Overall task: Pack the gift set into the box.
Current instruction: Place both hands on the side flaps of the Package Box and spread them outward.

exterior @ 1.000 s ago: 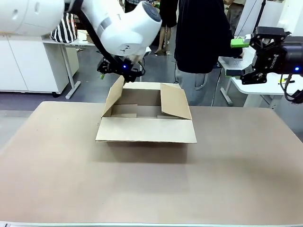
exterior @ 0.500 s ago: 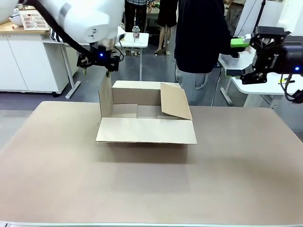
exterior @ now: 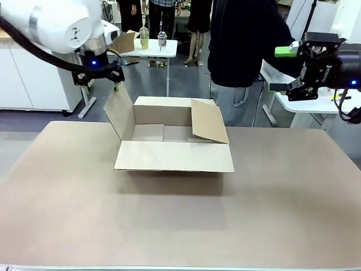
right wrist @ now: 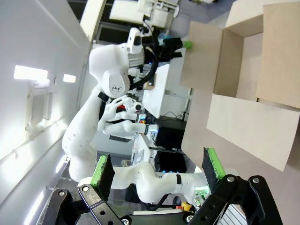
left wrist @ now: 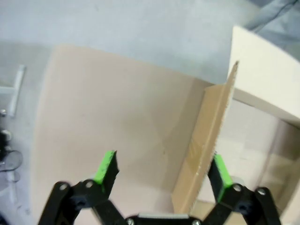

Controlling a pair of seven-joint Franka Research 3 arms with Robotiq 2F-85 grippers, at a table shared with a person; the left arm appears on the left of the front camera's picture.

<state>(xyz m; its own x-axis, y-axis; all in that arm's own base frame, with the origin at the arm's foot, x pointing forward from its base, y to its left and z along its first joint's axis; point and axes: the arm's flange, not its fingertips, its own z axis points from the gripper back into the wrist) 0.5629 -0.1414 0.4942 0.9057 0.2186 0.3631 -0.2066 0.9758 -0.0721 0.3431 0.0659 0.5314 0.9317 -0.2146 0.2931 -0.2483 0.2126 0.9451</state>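
Big brown box [exterior: 175,156] sat open on the bench [exterior: 180,226], a bit beyond the middle and slightly to the robot's left. Its near flap [exterior: 169,161] lay folded out flat toward the camera, its right flap [exterior: 208,121] leaned in over the opening, and its left flap [exterior: 118,116] tilted outward. The far wall stood upright. The inside that showed was plain cardboard floor [exterior: 169,134]. The left arm [exterior: 51,22] came in from the upper left, and the left jaws hung just above and outside the top edge of the left flap, up off the bench. In the left wrist view the left jaws were spread wide, not clamped on anything. One green pad [left wrist: 106,167] was over bare bench and the other pad [left wrist: 219,171] sat right beside the flap's edge [left wrist: 206,140], which rose between the two fingers; touching or not, can't tell. The right jaws were held high at the far right, well apart from the box and past the bench's far edge. They were also apart with nothing between the pads [right wrist: 103,172], and the box [right wrist: 243,61] showed far off in the right wrist view. A person [exterior: 242,39] in a dark top and grey trousers stood at the far side, just behind the box's right corner.
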